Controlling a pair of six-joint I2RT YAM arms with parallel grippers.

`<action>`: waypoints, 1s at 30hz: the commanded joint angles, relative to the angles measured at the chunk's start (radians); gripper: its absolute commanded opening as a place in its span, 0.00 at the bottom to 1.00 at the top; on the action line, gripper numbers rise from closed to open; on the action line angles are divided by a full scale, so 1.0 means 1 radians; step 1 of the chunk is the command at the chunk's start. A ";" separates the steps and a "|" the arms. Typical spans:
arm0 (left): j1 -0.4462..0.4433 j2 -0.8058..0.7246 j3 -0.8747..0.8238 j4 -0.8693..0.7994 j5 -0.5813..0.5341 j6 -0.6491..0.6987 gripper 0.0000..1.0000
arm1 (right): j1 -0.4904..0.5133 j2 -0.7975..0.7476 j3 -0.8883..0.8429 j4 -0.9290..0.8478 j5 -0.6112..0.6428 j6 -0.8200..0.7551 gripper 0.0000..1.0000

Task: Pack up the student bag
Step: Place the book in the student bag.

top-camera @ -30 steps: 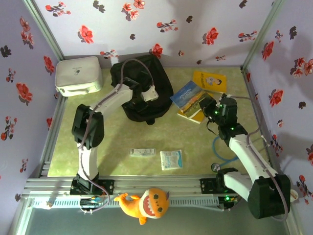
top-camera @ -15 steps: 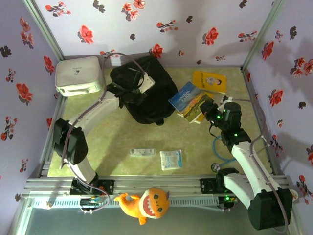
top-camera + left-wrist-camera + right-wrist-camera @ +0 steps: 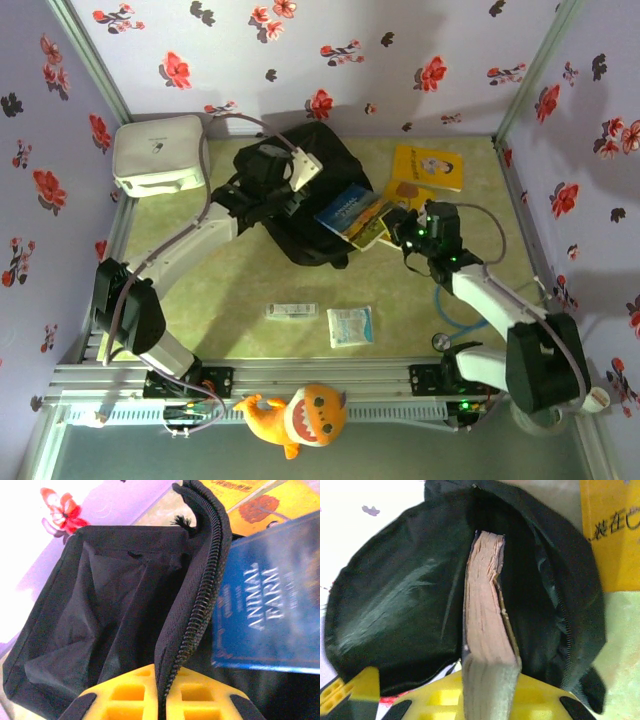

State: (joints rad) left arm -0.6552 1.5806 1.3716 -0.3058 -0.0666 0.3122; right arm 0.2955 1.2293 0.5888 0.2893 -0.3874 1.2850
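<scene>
So the student bag (image 3: 325,160) was lying at the back middle of the bench (image 3: 230,280), close to the rear wall, with a white box (image 3: 160,150) off to its left and a yellow book (image 3: 430,165) to its right. It was a big black floppy thing, slumped rather than standing. The mouth was unzipped and gaping toward the right arm, with chunky zipper teeth along the lip and a crinkly dark lining inside that looked empty as far as I could see. The left end effector (image 3: 161,682) was clenched on the zipper lip, holding it up like a tent flap. The right end effector (image 3: 490,680) was clamped on the blue book (image 3: 345,210), the Animal Farm one. The leading edge of the blue book was right at the opening. My guess at doing this bit well: the left side holds the lip high and a bit taut so the mouth doesn't sag. The right side goes in low and flat, aiming under those teeth so a corner doesn't snag. It shouldn't let go until most of the cover is inside. Soft fabric like that probably shoves along the bench if pushed hard. Two small packets (image 3: 350,326) sat nearer the front.
</scene>
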 commanded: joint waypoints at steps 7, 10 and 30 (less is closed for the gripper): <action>-0.039 -0.043 0.024 0.117 0.029 -0.002 0.03 | 0.063 0.171 0.146 0.226 0.038 0.161 0.10; -0.041 -0.055 0.024 0.121 0.031 -0.007 0.03 | 0.071 0.209 0.176 0.266 0.060 0.171 0.10; -0.045 -0.061 0.019 0.143 0.037 -0.081 0.04 | 0.185 0.659 0.458 0.448 0.190 0.193 0.10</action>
State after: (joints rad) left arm -0.6895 1.5574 1.3716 -0.2474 -0.0582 0.2657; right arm 0.4633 1.8641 0.9703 0.6113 -0.2516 1.4776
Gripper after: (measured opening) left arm 0.079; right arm 0.127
